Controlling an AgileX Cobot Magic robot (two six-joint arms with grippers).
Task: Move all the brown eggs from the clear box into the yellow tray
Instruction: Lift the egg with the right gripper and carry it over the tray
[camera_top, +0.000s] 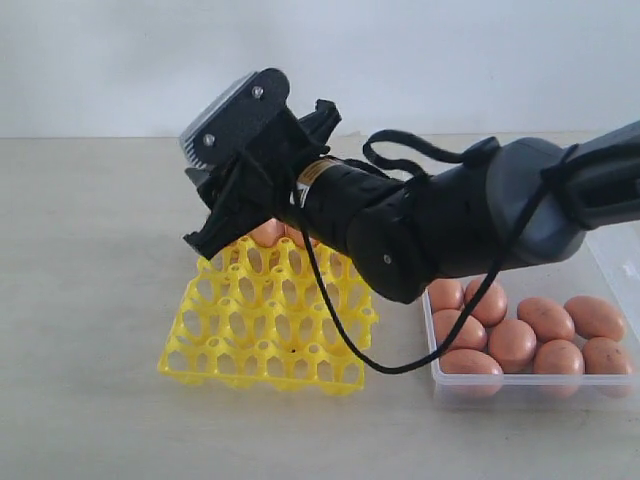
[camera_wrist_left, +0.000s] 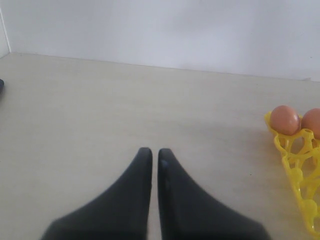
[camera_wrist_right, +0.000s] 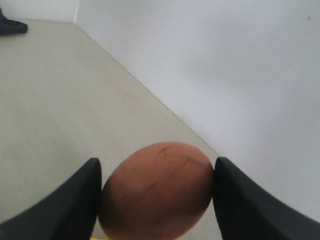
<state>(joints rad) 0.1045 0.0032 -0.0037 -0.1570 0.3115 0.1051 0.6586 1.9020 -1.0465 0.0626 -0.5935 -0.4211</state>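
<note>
1. The right gripper (camera_wrist_right: 157, 162) had its jaws closed on one brown egg (camera_wrist_right: 157, 195), with a black jaw pressed against each side of the shell.
2. From where I stood, that arm stretched in from the right, and its gripper hung above the far left corner of the yellow tray (camera_top: 262, 335). In the right wrist view a sliver of yellow showed just beneath the gripped egg.
3. The yellow tray sat on the pale worktop (camera_top: 90, 350), to the left of the clear box (camera_top: 620, 260). The two were near each other but apart.
4. Two seated eggs (camera_wrist_left: 285, 119) rested side by side in cups at one corner of the tray.
5. The boxed eggs (camera_top: 512, 343) lay loose and close together in the clear box. I counted at least nine, though the dark arm hid part of the box.
6. A black cable (camera_top: 340, 335) drooped from the arm across the tray's near right side.
7. The left gripper (camera_wrist_left: 151, 152) hovered over bare worktop, well off to the side of the tray. Its jaws were drawn together with only a thin slit between them, gripping nothing.
</note>
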